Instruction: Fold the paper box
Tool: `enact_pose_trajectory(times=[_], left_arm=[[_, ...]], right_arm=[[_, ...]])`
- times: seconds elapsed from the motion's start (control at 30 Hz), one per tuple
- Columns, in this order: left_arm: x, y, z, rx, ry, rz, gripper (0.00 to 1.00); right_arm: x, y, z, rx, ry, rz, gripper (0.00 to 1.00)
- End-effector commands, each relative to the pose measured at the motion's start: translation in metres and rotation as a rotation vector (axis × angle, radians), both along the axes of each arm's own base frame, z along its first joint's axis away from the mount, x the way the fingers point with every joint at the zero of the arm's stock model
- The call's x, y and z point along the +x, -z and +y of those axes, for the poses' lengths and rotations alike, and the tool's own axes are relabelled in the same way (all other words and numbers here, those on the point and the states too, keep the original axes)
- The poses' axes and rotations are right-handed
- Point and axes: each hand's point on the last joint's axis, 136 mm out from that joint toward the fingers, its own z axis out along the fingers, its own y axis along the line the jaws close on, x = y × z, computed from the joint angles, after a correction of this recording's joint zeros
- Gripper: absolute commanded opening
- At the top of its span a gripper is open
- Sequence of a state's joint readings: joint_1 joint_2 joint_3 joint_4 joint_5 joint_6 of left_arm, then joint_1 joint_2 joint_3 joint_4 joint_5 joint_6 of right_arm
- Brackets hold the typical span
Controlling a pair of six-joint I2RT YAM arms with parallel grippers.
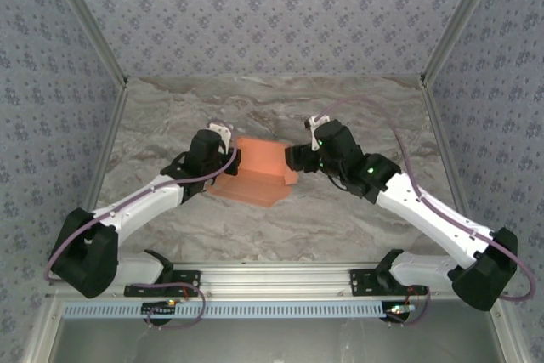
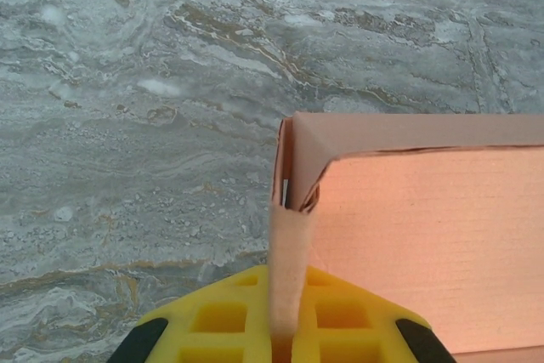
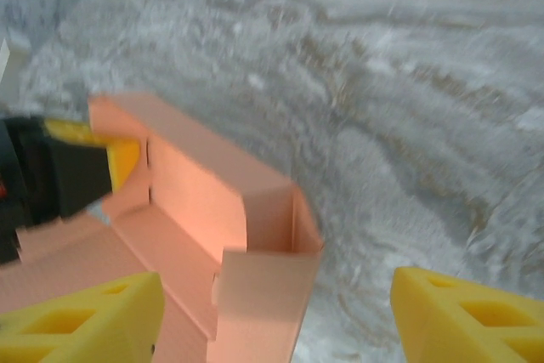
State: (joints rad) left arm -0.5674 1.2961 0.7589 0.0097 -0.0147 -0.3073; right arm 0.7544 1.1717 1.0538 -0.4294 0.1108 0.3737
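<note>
Well, at the near edge a ribbed aluminium rail [image 1: 280, 276] carries both my bases. Beyond it the bench [image 1: 255, 99] spreads out in a matte grey marble pattern with tan veins. It runs back to walls [image 1: 255, 6] papered in pale blue-grey with small dark sprigs, and bare metal posts [image 1: 455, 31] frame the corners.

My left arm [image 1: 136, 201] reaches from the near left corner, white shell and black joints, angled inward toward the middle of the bench with a purple cable [image 1: 127, 210] looped along it. My left fingers [image 1: 226, 161] are closed on the paper box [image 1: 259, 172]. From the left wrist, a narrow strip of card runs straight down between the yellow pads [image 2: 242, 295] and is pinched there. My right arm [image 1: 425, 206] mirrors the left from the near right corner. My right fingers [image 1: 293, 159] stand wide apart and hold nothing. From the right wrist, one yellow fingertip [image 3: 85, 320] sits low on the left and the other low on the right, with a corner of the box between them. I cannot tell whether the left one touches the card.

The box lies in the middle of the bench, between my two wrists. It is thin salmon-orange card, smooth and sharply creased, and only partly folded. One wall stands along its far side with a hollow pocket at the corner, and a flat panel lies toward me.
</note>
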Motion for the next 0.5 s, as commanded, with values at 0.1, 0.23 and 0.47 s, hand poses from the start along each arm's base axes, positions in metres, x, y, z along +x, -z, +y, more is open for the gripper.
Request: enact_pose_trajectory(times=[0.1,0.23,0.47], left_arm=[[-0.001,-0.018,-0.005,-0.047,0.017,-0.019,0.03],[-0.001,-0.018,-0.006,-0.059,0.019,-0.018,0.03],[-0.002,-0.023,-0.007,-0.073,0.024,-0.024,0.03]], right_arm=[[-0.023,0.021,0.006,0.12,-0.197,0.03,0.72],[-0.023,0.033,0.002,0.204,-0.22,0.038,0.68],[-0.013,0.042,0.008,0.248,-0.237,0.049,0.58]])
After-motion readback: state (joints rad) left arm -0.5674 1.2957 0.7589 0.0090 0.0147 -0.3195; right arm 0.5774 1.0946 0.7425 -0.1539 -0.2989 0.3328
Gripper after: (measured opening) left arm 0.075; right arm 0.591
